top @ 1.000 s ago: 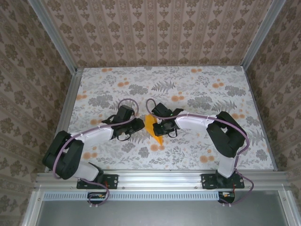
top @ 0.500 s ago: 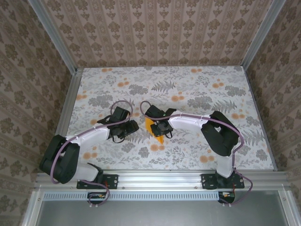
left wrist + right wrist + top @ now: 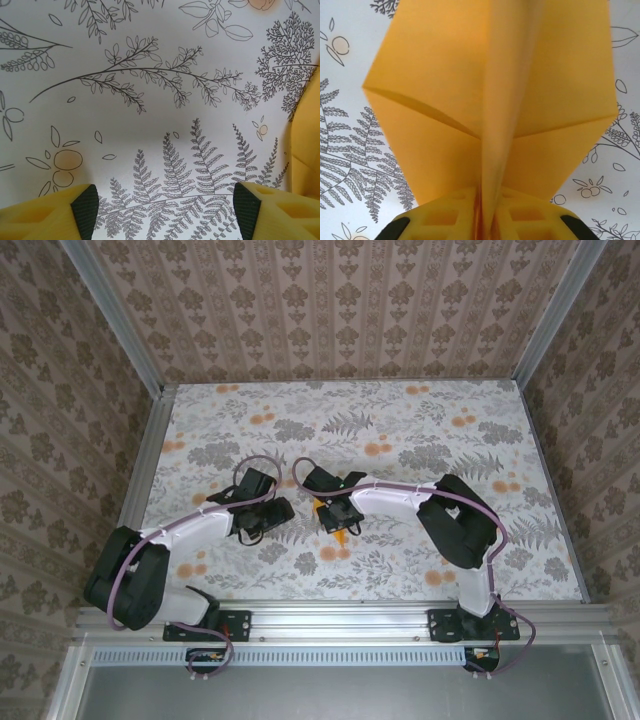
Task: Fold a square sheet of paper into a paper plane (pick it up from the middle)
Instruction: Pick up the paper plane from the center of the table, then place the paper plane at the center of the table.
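Broadly, we see the floral table (image 3: 420, 420) walled on three sides. Much bare surface lies beyond the paper plane (image 3: 339, 533) toward the far wall and out to both side walls. The metal rail (image 3: 330, 618) along the near edge lies closer to the plane than any wall does. The right arm (image 3: 455, 525) bends in from the plane's right and the left arm (image 3: 170, 535) from its left. The right gripper (image 3: 341, 518) sits directly over the plane. In its wrist view its yellow pads are pressed together on the plane's raised centre crease, and triangular flaps spread to either side. The left gripper (image 3: 272, 512) hangs just left of the plane, apart from it, with its fingers spread wide over bare print. In its wrist view the plane's orange-yellow edge shows just past one finger.
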Robot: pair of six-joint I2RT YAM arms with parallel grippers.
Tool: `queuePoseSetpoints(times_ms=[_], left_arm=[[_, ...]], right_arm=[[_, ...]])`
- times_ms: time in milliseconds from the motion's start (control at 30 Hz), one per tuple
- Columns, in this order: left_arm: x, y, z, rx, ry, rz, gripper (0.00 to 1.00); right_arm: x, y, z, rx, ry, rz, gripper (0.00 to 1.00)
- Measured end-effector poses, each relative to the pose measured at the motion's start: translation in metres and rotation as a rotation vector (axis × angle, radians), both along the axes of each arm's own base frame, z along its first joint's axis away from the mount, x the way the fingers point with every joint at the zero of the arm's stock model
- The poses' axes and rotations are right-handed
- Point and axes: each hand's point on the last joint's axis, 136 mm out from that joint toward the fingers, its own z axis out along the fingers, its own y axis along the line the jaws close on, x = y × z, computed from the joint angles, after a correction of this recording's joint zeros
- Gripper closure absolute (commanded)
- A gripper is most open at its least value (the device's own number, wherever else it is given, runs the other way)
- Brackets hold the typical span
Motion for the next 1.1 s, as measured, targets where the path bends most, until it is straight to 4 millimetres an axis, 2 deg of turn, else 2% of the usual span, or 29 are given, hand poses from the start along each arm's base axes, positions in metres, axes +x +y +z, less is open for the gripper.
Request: queuePoseSetpoints(times_ms=[200, 367, 600, 733, 900, 1100], left_arm=[[0.0, 0.004, -0.001, 0.023, -0.003, -0.003, 0.14], [-0.004, 0.013, -0.004, 0.072, 0.005, -0.01, 0.07], [-0.001, 0.024, 0.005, 0.118, -0.024, -0.003, 0.0], [0.002, 0.027, 0.009, 0.128, -0.036, 0.0, 0.0], [0.002, 0.028, 0.011, 0.134, -0.037, -0.004, 0.0], [0.004, 0.029, 0.014, 0.139, -0.042, -0.003, 0.0]], right_arm=[[0.004, -0.003, 0.005, -0.004, -0.025, -0.019, 0.93], [0.02, -0.011, 0.029, 0.04, -0.068, -0.057, 0.93], [0.072, -0.057, 0.041, 0.078, -0.08, -0.195, 0.92], [0.11, -0.07, 0.045, 0.103, -0.097, -0.249, 0.91], [0.14, -0.075, 0.036, 0.099, -0.098, -0.272, 0.9], [0.147, -0.078, 0.016, 0.059, -0.049, -0.268, 0.87]])
